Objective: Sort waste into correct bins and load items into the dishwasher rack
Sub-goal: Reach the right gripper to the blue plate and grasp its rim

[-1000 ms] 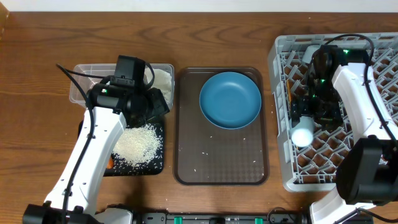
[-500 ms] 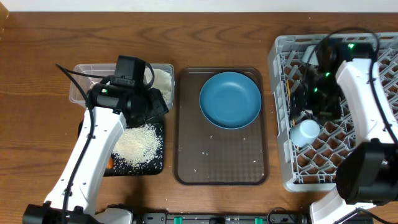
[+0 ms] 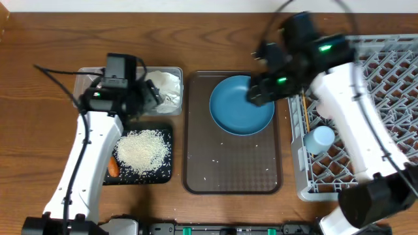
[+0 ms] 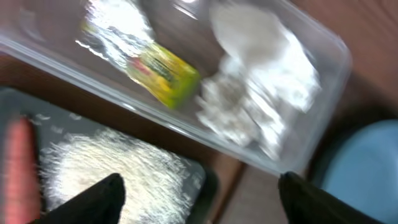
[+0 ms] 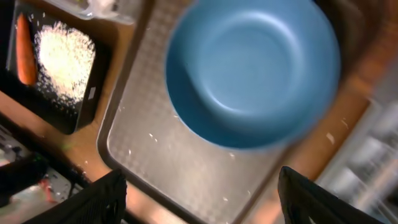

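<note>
The dark blue plate (image 3: 241, 108) lies on the brown serving tray, and also shows in the right wrist view (image 5: 252, 68). My right gripper (image 3: 257, 94) hovers over the plate's right side, open and empty (image 5: 199, 202). My left gripper (image 3: 147, 98) is open and empty (image 4: 199, 205) over the clear tub (image 3: 83, 98), which holds the foil wrapper (image 4: 149, 62) and crumpled white paper (image 4: 261, 81). The black tray (image 3: 166, 173) holds rice grains (image 3: 140, 149) and the carrot (image 3: 112, 167). The light blue cup (image 3: 320, 138) and chopsticks (image 3: 305, 117) sit in the grey rack (image 3: 385, 78). The pink cup and bowl are hidden.
The brown serving tray (image 3: 232, 166) lies between the bins and the rack, with a few loose rice grains on it. The right arm crosses the rack's left edge. Bare wooden table lies at the far left and along the back.
My right gripper has left the light blue cup in the rack and swung left over the blue plate. My left gripper has shifted back and left over the clear tub, uncovering the rice.
</note>
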